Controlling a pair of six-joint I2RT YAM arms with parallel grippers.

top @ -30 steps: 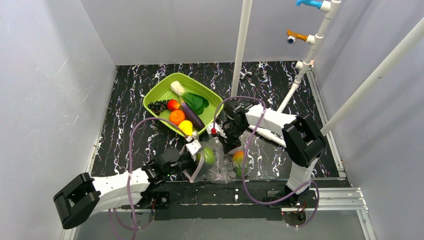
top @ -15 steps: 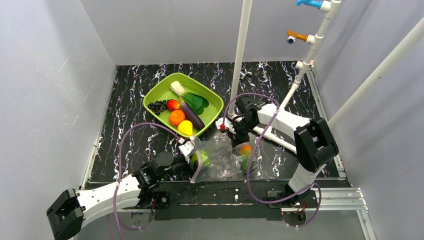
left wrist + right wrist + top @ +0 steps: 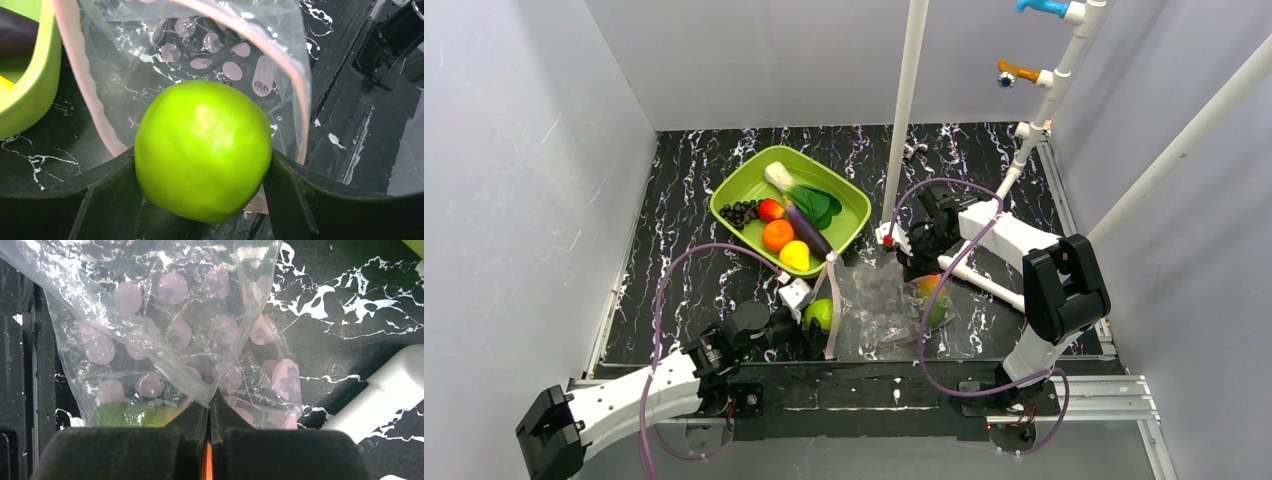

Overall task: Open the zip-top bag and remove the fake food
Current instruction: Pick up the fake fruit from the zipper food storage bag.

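Note:
My left gripper [image 3: 816,318] [image 3: 200,172] is closed on a glossy green apple [image 3: 820,314] [image 3: 202,150], one finger on each side, right at the open mouth of the zip-top bag [image 3: 876,305] [image 3: 200,45]. The bag's pinkish zip strip [image 3: 87,100] loops around behind the apple. My right gripper [image 3: 912,258] [image 3: 209,405] is shut on a fold of the bag's far end [image 3: 165,315]. One orange-and-green fruit [image 3: 929,295] [image 3: 132,415] still lies inside the bag, near the right fingers. The rest of the fake food [image 3: 786,225] sits in the lime-green tray [image 3: 849,195].
A white upright pole [image 3: 904,110] stands just behind the bag, and a slanted white pipe [image 3: 979,282] [image 3: 395,385] lies on the table under the right arm. The tray's rim [image 3: 42,85] is close on the left gripper's left. A metal rail [image 3: 1084,390] runs along the near edge.
The right gripper has moved right and away, pulling the bag's far end with it. The left gripper has drawn back to the left with the apple, from inside the bag to its mouth.

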